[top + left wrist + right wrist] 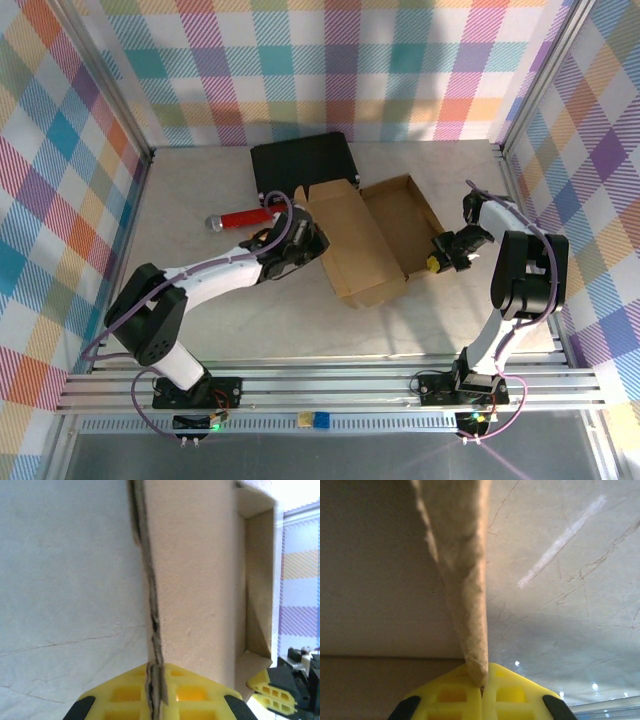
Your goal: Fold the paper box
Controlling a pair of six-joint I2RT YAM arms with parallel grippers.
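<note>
Count on the table (200, 320): one paper box (345, 250), one black case (300, 160), one red cylinder (246, 219) with a grey tip. Two arms, two grippers.

The paper box sits right of the table's centre, angled, between the two grippers. We read it as one brown sheet in two parts. There is a wide plain panel on its left side and an open tray with raised walls on its right side. Its far corner is just beside the black case's near edge; we cannot tell if they touch. The red cylinder lies left of the box and just in front of the case, apart from the box.

Left gripper (313, 244): at the outer edge of the wide panel. In the left wrist view (154, 676) its two yellow fingers (195, 692) are pressed together on the cardboard edge, which runs straight up from the pinch. The table is left of that edge, the brown panel and the tray walls right of it. So it is pinching the paper box.

Right gripper (436, 263): at the tray's near right corner. In the right wrist view (481, 680) both yellow fingers (450, 695) clamp a thin cardboard flap that rises from the pinch. There is shadowed cardboard on the left and bare table on the right. So it is pinching the paper box too.

The left wrist view also catches the right gripper (280, 692) at the near end of the tray, with its yellow pads and black body.
</note>
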